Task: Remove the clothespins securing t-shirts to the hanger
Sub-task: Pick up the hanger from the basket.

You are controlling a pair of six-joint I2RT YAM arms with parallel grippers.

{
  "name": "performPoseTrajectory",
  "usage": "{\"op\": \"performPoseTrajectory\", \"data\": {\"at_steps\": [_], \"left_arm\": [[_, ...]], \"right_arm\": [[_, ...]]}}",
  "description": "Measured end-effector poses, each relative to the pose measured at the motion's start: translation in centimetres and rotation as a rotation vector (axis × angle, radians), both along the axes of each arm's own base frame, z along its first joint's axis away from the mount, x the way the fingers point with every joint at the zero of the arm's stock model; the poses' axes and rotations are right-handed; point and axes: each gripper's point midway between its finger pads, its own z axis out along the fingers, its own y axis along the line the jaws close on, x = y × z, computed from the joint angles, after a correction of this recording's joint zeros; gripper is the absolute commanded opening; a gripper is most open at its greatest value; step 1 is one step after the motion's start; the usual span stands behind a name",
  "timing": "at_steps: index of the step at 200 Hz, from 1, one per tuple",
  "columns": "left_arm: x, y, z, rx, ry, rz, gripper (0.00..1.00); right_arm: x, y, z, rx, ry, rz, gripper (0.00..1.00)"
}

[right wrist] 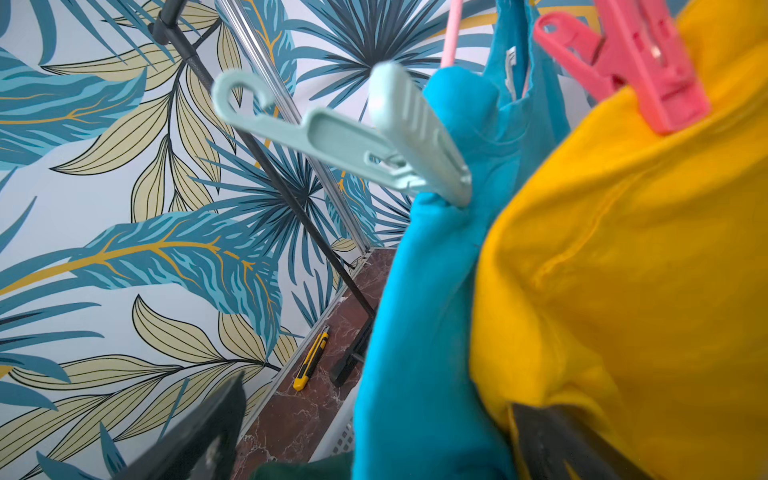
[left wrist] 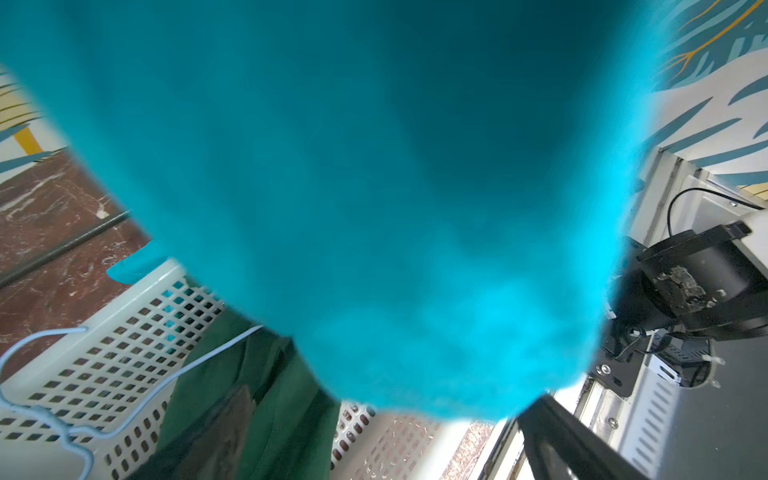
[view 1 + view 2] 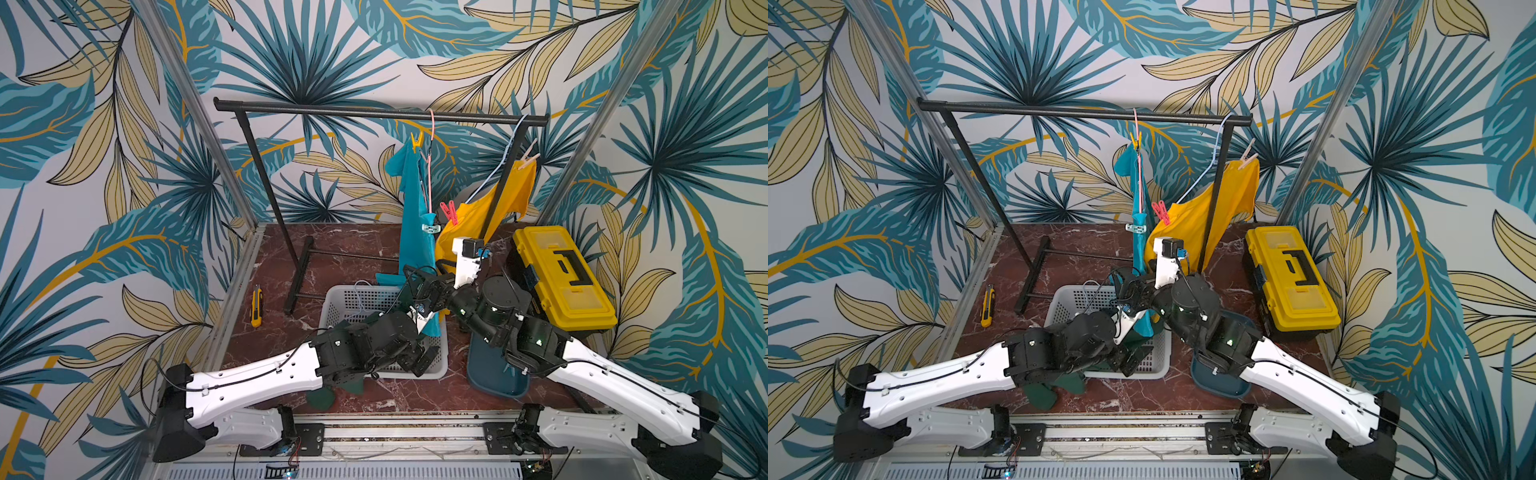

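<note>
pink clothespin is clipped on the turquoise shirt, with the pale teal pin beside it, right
Not quite: the pink clothespin grips the yellow shirt, not the turquoise shirt, as the right wrist view shows. The pale teal pin is beside it, clipped on the turquoise one.

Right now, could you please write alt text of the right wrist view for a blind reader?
A pale teal clothespin is clipped on a turquoise shirt, beside a pink clothespin on a yellow shirt. Behind them are leafy wallpaper and a utility knife on the table.
</note>
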Motion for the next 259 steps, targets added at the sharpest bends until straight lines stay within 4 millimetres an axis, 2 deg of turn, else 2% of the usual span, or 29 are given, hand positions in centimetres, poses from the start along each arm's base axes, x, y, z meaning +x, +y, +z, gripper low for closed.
{"op": "performPoseTrajectory", "data": {"at_steps": [42,76,116,139,161,218,259], "left_arm": [[-0.2,-1.6,-1.1,0.026,0.051,-0.035,1.00],[0.2,-2.1,-2.0,0.026,0.089,-0.025,0.99],[2.2,-0.1,-1.4,-0.040,0.139,0.065,1.00],[4.1,1.4,0.4,-0.114,0.128,0.120,1.00],[4.2,1.3,1.3,-0.157,0.131,0.104,0.99],[4.4,0.1,0.5,-0.161,0.157,0.062,1.00],[5.6,0.3,2.1,-0.193,0.131,0.052,0.99]], "right_arm": [[0.5,1.3,0.1,0.028,-0.002,0.019,1.00],[-0.1,2.0,1.0,0.062,-0.024,0.072,0.99],[-0.9,2.1,1.7,0.109,-0.054,0.124,0.99],[-1.9,1.9,1.7,0.121,-0.062,0.161,0.99],[-2.4,1.9,1.4,0.155,-0.063,0.184,0.99],[-2.9,2.1,1.7,0.196,-0.055,0.223,0.99],[-3.2,1.5,1.5,0.187,-0.049,0.231,0.99]]}}
